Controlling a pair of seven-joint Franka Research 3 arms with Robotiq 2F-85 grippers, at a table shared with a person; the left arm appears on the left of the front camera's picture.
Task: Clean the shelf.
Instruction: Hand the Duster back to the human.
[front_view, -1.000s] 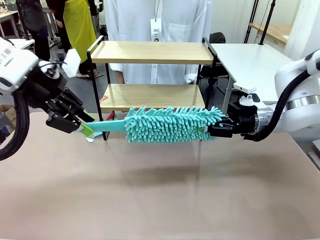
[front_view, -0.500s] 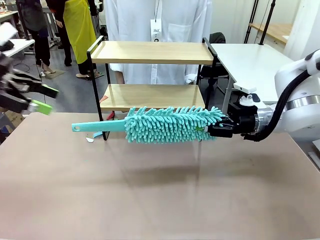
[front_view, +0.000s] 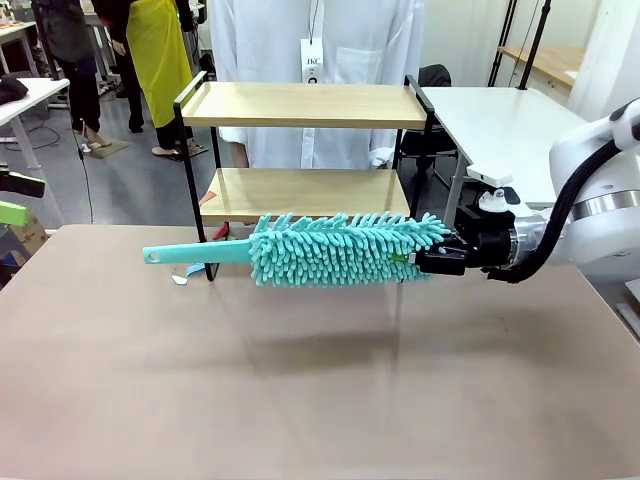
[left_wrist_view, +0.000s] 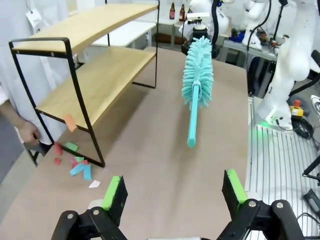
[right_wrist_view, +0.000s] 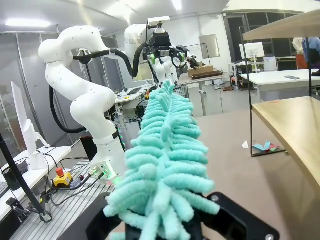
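Wide tan tabletop, bare across the near part. The shelf stands at its far edge, two light wooden boards in a black frame; a small orange scrap sits at the lower board's left edge. Coloured paper scraps lie on the tabletop by the shelf's left legs.

The white left arm's black, green-padded gripper gapes wide at nine o'clock; the right gripper stays clamped at three o'clock.

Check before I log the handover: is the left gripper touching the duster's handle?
Apart. In the left wrist view the left gripper stands open, bare tabletop between it and the duster handle's tip.
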